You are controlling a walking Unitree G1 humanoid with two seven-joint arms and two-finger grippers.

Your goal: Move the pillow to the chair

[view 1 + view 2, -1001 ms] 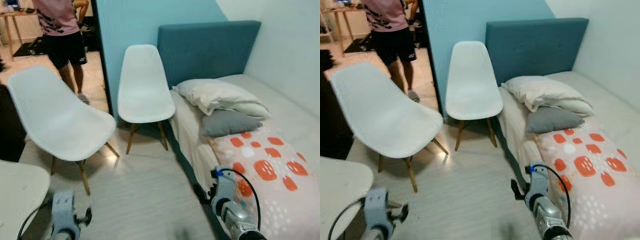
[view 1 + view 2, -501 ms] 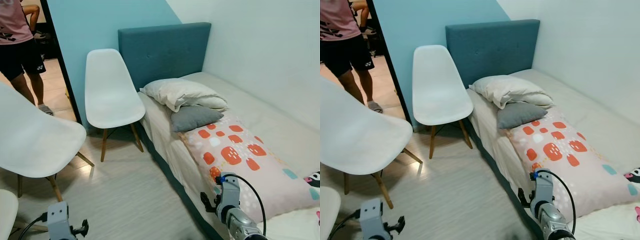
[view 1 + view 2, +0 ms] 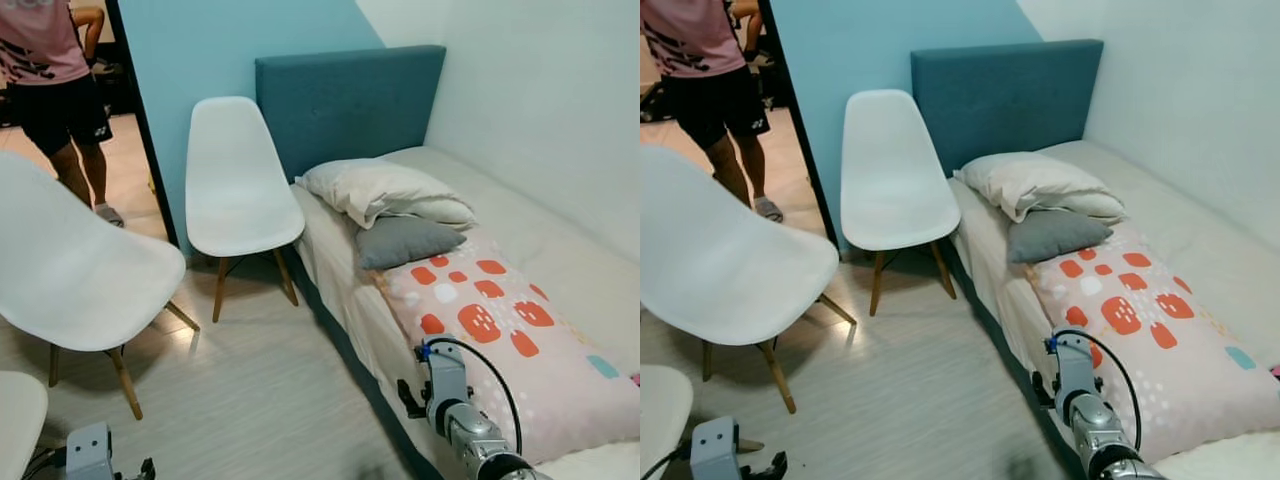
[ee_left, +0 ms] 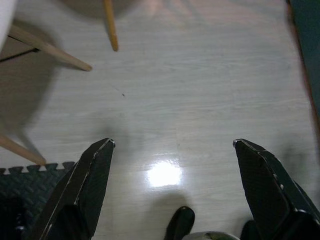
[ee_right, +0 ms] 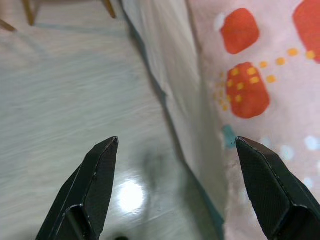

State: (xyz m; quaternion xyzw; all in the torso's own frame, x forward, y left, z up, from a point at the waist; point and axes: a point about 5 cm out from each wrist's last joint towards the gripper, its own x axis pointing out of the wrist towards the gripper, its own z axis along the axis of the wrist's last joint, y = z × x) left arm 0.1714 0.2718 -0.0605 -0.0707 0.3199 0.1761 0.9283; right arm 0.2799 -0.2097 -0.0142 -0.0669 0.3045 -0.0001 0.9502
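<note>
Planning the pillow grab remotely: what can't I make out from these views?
- Grey pillow: far part tucked under the white pillow, eye views.
- Near chair: backrest cut by the left edge.
- Person: upper body cut by the top edge.
- Patterned pillow: lower end cut off.

No readable text, perhaps a blurred logo on person's shorts [image 3: 97, 130]

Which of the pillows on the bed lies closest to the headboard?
The white pillow, right below the blue headboard; the grey pillow lies partly under it, the orange-patterned pillow farther down.
</note>
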